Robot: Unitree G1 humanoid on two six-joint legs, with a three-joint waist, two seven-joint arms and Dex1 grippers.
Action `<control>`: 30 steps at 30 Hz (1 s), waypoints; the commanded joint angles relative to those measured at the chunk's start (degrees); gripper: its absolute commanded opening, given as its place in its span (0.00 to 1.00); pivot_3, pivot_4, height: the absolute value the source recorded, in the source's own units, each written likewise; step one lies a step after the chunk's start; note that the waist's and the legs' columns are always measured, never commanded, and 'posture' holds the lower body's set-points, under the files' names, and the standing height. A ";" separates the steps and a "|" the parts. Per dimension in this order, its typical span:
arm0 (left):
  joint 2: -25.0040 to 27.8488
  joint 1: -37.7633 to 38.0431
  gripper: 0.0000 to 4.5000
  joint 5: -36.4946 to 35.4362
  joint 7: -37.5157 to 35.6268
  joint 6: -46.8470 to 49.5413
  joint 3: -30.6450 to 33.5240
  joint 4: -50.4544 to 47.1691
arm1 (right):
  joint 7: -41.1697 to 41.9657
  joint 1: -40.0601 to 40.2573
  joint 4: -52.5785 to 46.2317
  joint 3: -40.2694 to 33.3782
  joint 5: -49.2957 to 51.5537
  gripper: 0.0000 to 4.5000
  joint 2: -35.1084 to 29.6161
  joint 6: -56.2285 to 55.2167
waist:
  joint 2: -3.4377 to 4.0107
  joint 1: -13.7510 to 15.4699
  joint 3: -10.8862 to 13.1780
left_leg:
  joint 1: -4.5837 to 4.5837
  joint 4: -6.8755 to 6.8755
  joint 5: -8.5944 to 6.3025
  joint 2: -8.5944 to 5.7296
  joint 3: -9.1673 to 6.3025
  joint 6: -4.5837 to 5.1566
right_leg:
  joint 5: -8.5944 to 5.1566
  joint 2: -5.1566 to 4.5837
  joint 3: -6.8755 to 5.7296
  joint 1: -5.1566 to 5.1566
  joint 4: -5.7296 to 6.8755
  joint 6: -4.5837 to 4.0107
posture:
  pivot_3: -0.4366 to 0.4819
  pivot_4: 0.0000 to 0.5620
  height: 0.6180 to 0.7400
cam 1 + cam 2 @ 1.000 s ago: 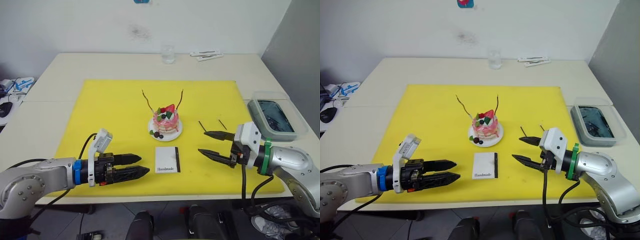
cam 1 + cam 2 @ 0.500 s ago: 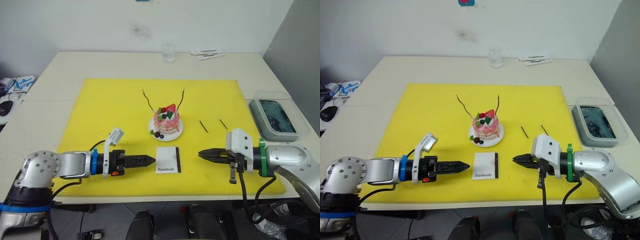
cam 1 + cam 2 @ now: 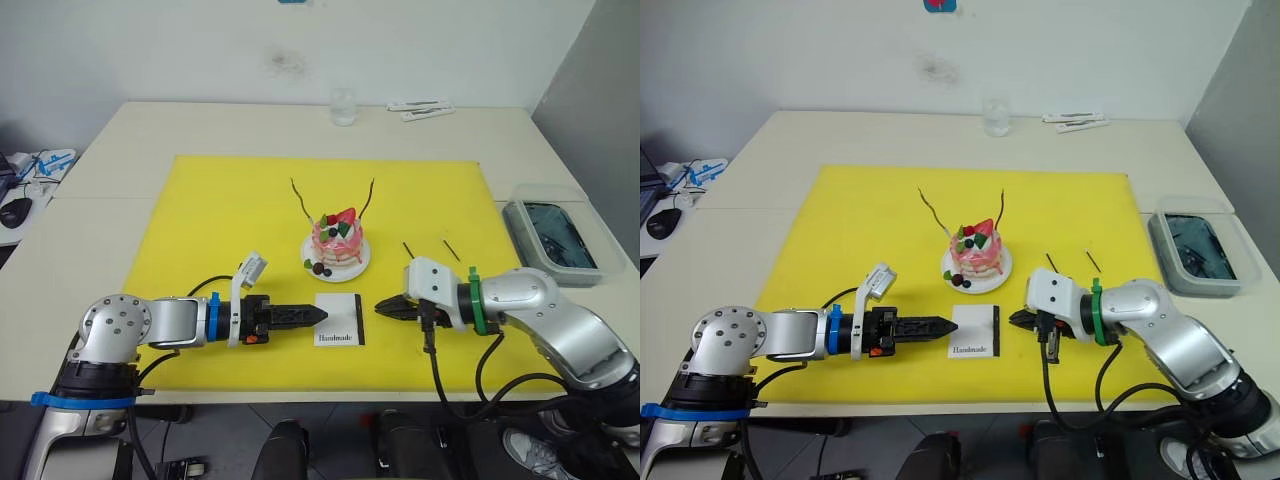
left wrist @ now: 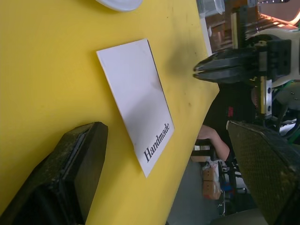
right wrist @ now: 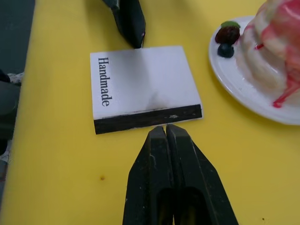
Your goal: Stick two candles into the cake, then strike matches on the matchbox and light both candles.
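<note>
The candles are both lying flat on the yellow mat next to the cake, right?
Not quite. The candles are not lying flat: both stand stuck in the cake, leaning outwards. The left eye view shows it. The cake does sit on the yellow mat.

One legible text is present: the black word "Handmade", printed in serif type on the white top face of the matchbox (image 5: 143,84). The word runs along one short edge of the box, perpendicular to the black strip (image 5: 147,119) on the adjoining long edge. No other readable text, number or sign is visible.
</note>
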 commanded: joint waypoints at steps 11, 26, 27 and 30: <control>-4.38 -1.12 1.00 3.51 -0.54 3.40 0.79 1.67 | 2.56 -1.96 4.89 4.08 -5.90 0.01 3.08 -2.31 | 0.02 0.09 -0.03 | 0.11 0.05 0.00 -0.04 -0.07 0.00 | 0.02 -0.03 -0.04 0.18 -0.02 0.04 | 0.48 0.27 1.00; -8.22 -2.41 1.00 7.85 -0.55 5.74 1.85 2.47 | 3.07 0.84 4.54 5.00 -8.07 0.01 3.81 -3.74 | 0.01 0.10 -0.06 | 0.16 0.05 0.00 -0.08 -0.17 -0.01 | 0.03 -0.05 -0.09 0.30 -0.05 0.05 | 0.48 0.27 1.00; -8.42 -2.37 1.00 8.35 -0.62 5.78 1.82 2.42 | 3.10 0.82 4.66 5.18 -8.21 0.01 3.98 -3.70 | 0.03 0.10 -0.07 | 0.20 0.05 0.00 -0.08 -0.17 -0.01 | 0.03 -0.05 -0.10 0.34 -0.06 0.05 | 0.48 0.27 1.00; -9.04 -2.21 1.00 9.84 -1.02 5.86 1.91 2.27 | 3.04 0.49 5.38 5.82 -8.92 0.01 4.98 -3.64 | 0.02 0.10 -0.07 | 0.38 0.04 0.00 -0.09 -0.17 0.00 | 0.02 -0.05 -0.10 0.52 -0.08 0.05 | 0.48 0.27 1.00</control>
